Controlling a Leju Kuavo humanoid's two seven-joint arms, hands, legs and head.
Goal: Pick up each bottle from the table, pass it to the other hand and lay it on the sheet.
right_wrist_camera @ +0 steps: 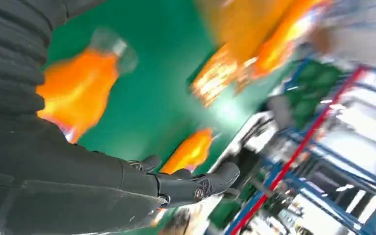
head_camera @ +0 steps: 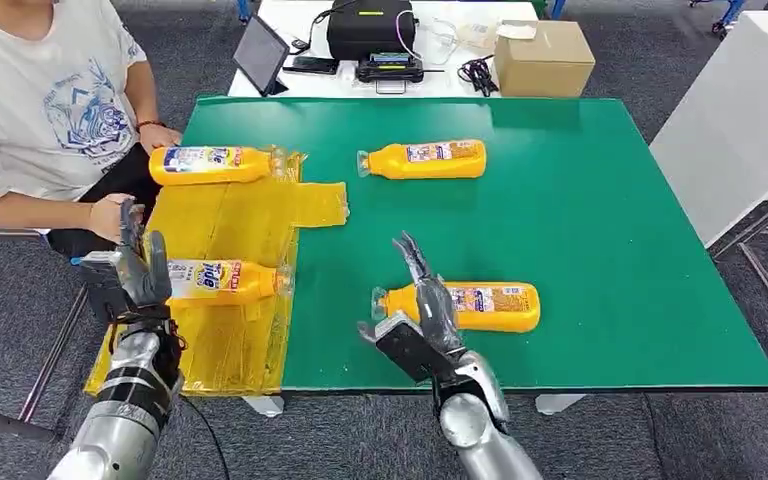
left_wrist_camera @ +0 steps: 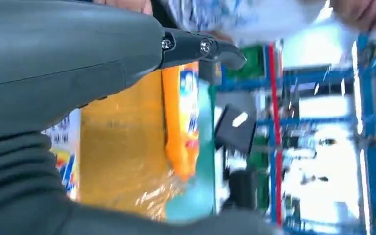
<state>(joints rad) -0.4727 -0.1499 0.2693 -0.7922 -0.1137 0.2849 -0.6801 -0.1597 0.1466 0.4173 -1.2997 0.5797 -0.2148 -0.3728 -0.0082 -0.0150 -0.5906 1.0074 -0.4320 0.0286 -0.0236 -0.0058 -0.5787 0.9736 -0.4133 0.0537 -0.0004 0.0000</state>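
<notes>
Four orange bottles lie on their sides. Two rest on the yellow sheet [head_camera: 230, 225] at the table's left: a far one [head_camera: 210, 165] and a near one [head_camera: 225, 282]. My left hand [head_camera: 135, 270] stands open just beyond the near one's base, fingers pointing up; the left wrist view shows that hand [left_wrist_camera: 68, 63] above the sheet [left_wrist_camera: 122, 161] with the far bottle [left_wrist_camera: 181, 117] beyond. Two more lie on the green table [head_camera: 580, 220]: one far [head_camera: 425, 160], one near [head_camera: 470, 306]. My right hand [head_camera: 425, 300] hovers open at the near one's cap end, fingers stretched forward. That bottle [right_wrist_camera: 78, 88] is blurred in the right wrist view.
A person sits at the table's left, one hand [head_camera: 110, 215] close to the sheet's edge. Behind the table stands a white desk with a tablet [head_camera: 260, 55], a black case [head_camera: 370, 28] and a cardboard box [head_camera: 543, 58]. A white cabinet [head_camera: 740, 120] stands to the right.
</notes>
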